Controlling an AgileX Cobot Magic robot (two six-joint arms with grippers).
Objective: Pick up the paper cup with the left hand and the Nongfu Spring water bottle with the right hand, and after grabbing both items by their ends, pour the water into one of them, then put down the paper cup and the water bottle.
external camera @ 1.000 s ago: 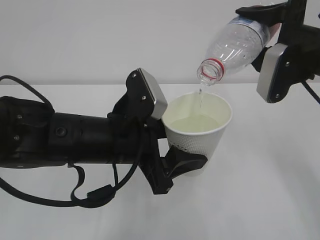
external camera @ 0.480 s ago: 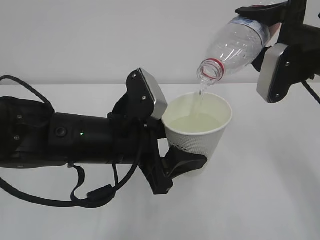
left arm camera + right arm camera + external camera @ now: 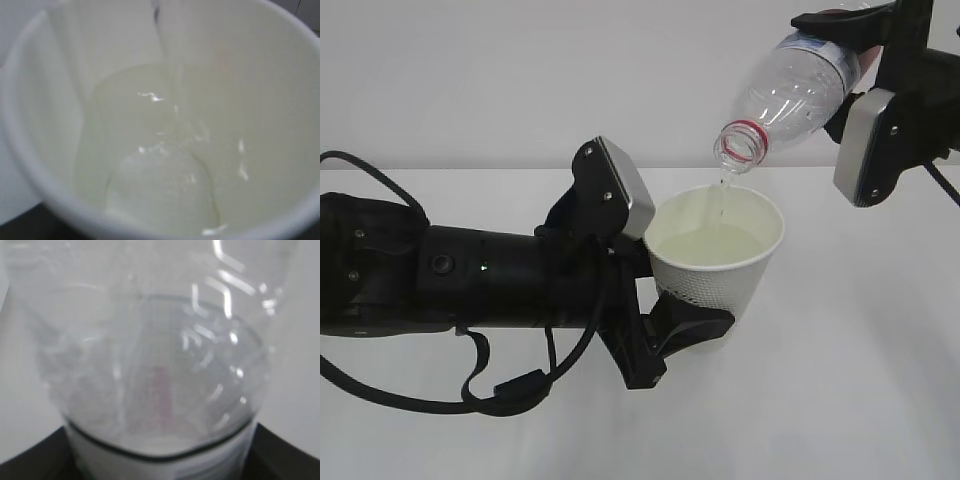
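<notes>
Thin clear stream of water [image 3: 720, 195] is falling from the red-ringed mouth of the clear plastic Nongfu Spring water bottle [image 3: 790, 80], upper right of the exterior frame, into the white tapered paper cup [image 3: 715, 270] at centre. A pale pool is sitting inside the cup [image 3: 160, 195]; the stream is landing in the pool, inside the rim.

You're mid-pour. Bottle looks close to empty, so you're probably near the end; be holding the tilt steady and keeping the mouth over the cup's middle, not its far edge. Avoid dropping the neck onto the rim.

The bulky black left hand [image 3: 670, 330] is clamping the cup low near its base, fingers around the dimpled side. Be keeping that cup level; paper wall may squash.

The black right hand with grey side panel [image 3: 865, 60] is gripping the bottle at its rear end; the bottle body is filling the right wrist view [image 3: 160, 365].
</notes>
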